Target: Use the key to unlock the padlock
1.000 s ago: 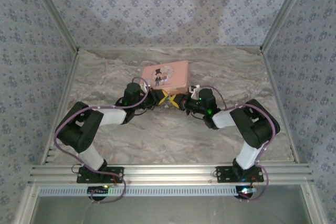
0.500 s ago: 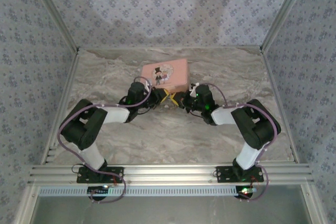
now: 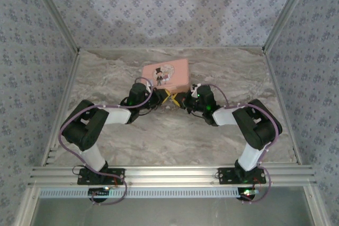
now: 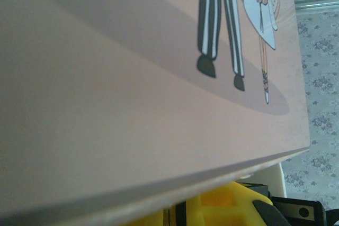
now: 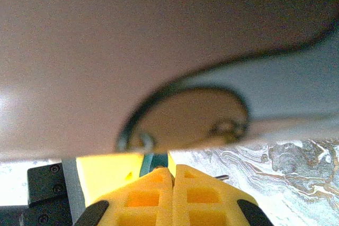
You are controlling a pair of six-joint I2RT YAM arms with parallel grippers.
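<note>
The grey-veined marble-pattern table [image 3: 159,136] carries the pink rectangular tin with a cartoon couple on its lid [image 3: 165,75], which lies just above the centre of the top view. Both arms converge directly below the tin's near edge. The left gripper [image 3: 164,97] meets the right gripper [image 5: 170,172] there, yellow fingers almost touching. In the left wrist view the tin's lid covers nearly the whole frame, with one yellow finger [image 4: 222,205] at the bottom edge. That gripper is nearly closed and probably pinching something. In the right wrist view the two yellow fingertips are pressed together at bottom centre. A sliver that is probably the small dark bluish padlock [image 5: 153,162] sits just above them, close under the tin's edge. Whether the key is pinched between those tips cannot be determined. Hazard 1: the tin stands very near both wrists, so any lift or rotation may strike it, push it across the table and disturb the alignment of both grippers. Hazard 2: the fingers of the two grippers work in close quarters, so a small lateral error may drive them against each other. Hazard 3: the padlock is small, so a key entering off-axis may twist it out of its hold or drop it beneath the tin's edge. Hazard 4: a thin key held only at the fingertips may rotate in the pinch when torque is applied.
</note>
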